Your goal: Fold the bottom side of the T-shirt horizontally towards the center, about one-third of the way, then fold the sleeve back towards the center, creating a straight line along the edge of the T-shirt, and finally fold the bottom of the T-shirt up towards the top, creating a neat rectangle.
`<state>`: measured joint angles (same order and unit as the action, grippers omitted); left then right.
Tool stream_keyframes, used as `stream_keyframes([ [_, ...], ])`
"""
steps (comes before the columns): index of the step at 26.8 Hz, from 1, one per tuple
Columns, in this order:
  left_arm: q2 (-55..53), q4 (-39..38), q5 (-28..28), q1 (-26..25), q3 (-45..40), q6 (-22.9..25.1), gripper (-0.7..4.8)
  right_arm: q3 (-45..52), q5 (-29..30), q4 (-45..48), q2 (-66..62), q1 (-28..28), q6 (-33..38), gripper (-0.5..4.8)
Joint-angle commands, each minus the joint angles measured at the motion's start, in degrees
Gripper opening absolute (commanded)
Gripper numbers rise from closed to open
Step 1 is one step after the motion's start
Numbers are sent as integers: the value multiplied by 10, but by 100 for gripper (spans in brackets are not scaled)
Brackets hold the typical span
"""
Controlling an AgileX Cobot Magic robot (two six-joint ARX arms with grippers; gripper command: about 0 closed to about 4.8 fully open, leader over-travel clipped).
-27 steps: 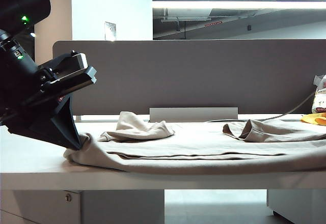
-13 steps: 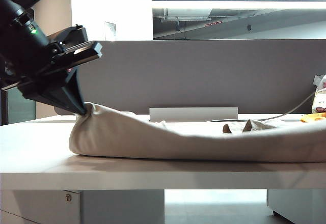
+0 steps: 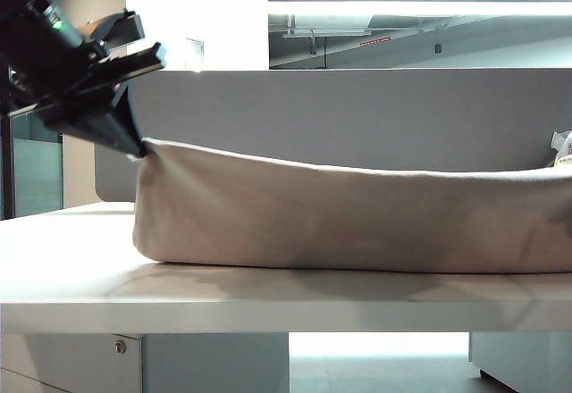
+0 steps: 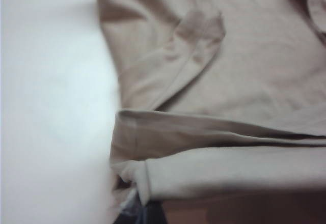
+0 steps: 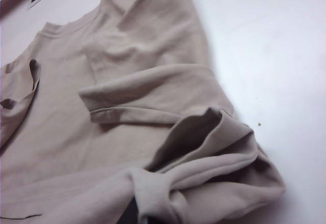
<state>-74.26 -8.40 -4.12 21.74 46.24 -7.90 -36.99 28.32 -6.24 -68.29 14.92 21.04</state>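
The beige T-shirt (image 3: 340, 219) is raised off the white desk (image 3: 71, 268) like a curtain across the exterior view. My left gripper (image 3: 136, 148) is at the upper left, shut on the corner of the raised edge. In the left wrist view its jaws (image 4: 138, 208) pinch the hemmed edge of the T-shirt (image 4: 244, 81), with a folded sleeve (image 4: 196, 40) beyond. In the right wrist view my right gripper (image 5: 145, 216) is shut on a bunched fold of the T-shirt (image 5: 102, 132), with the collar (image 5: 56, 28) farther off. The right gripper is outside the exterior view.
A grey partition panel (image 3: 357, 116) stands along the back of the desk. The desk's front edge (image 3: 268, 317) runs across the exterior view. A white bag (image 3: 563, 147) peeks over the cloth at the far right. Bare desk (image 5: 275, 56) lies beside the shirt.
My left gripper has risen and carried the shirt's edge up with it. The cloth went from lying flat to a tall raised sheet that hides the folded sleeves and the yellow object.
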Motion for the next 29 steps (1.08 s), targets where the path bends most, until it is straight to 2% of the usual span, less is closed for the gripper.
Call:
stream_keyframes([
  [1,-17,-2,0,0,30,12,-6,-12,7,9,-16,1,4,-2],
  [8,-77,11,0,0,66,20,-6,-58,13,10,-63,0,4,-2],
  [13,-117,10,-15,-32,111,27,-6,-125,0,9,-123,-43,0,-2],
  [19,-176,-18,-21,-38,195,55,-6,-198,-11,8,-198,-69,0,-2],
  [25,-210,-31,-11,-54,254,86,-6,-269,-17,3,-229,-61,-3,-2],
  [29,-238,-46,-14,-71,294,87,-6,-314,-16,-10,-258,-57,-3,-2],
])
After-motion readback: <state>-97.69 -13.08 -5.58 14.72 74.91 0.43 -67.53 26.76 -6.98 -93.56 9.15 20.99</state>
